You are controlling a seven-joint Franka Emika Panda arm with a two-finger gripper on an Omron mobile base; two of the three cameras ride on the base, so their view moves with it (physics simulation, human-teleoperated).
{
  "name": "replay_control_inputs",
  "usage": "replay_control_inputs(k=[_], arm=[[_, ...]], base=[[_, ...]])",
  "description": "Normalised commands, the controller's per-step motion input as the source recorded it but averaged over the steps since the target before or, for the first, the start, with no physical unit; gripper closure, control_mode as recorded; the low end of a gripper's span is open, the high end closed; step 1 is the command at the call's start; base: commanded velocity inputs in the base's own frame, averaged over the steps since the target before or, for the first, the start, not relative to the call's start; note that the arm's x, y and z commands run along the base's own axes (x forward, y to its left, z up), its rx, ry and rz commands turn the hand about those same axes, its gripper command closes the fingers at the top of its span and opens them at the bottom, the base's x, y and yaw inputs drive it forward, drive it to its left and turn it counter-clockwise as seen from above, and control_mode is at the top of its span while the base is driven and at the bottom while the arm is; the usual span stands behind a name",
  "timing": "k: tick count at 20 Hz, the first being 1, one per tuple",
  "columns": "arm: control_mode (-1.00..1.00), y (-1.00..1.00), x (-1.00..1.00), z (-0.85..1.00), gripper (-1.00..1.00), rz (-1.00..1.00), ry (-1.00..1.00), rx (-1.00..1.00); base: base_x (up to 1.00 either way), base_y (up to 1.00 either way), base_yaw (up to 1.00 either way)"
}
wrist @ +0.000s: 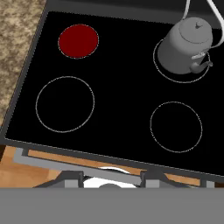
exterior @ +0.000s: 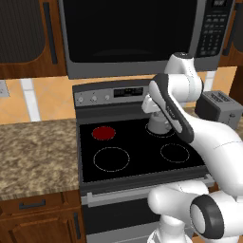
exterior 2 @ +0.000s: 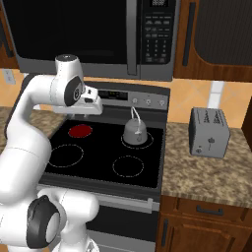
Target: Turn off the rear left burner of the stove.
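Note:
The rear left burner [exterior: 103, 133] glows as a solid red disc [exterior 2: 80, 131] on the black glass top of the stove [exterior: 142, 163]. In the hand view the burner [wrist: 78, 40] lies at the upper left. The grey steel control panel [exterior: 109, 95] with small knobs [exterior: 94, 98] and a display runs along the stove's back. My gripper [wrist: 113, 177] hangs high above the cooktop's front edge, looking down. It is open, its two dark fingertips [wrist: 72, 177] set wide apart with nothing between them. In the base views my hand [exterior 2: 91, 104] hovers above the stove, in front of the panel.
A grey kettle [exterior: 159, 124] stands on the rear right zone [wrist: 186, 48]. Three other zones show as thin pale rings. A microwave [exterior: 133, 33] hangs above the stove. A toaster [exterior 2: 209, 132] sits on the granite counter [exterior 2: 206, 172] to the right.

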Motion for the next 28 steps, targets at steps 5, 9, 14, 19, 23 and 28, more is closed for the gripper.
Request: replay_control_inputs(k=[5,9,14,19,23,28], arm=[[-1.0,0.0,0.0,0.0,-1.0,0.0,0.0,0.0],[-1.0,0.0,0.0,0.0,-1.0,0.0,0.0,0.0],[-1.0,0.08,-0.08,0.0,-1.0,0.01,0.0,0.0],[-1.0,0.89,0.0,-0.06,-1.0,0.12,-0.1,-0.11],[-1.0,0.9,0.0,0.0,-1.0,0.07,-0.34,-0.18],[-1.0,0.58,-0.04,-0.09,-1.0,0.17,-0.52,-0.45]], base=[[0.0,0.0,0.0],[0.0,0.0,0.0],[0.0,0.0,0.0],[0.0,0.0,0.0],[0.0,0.0,0.0],[0.0,0.0,0.0]])
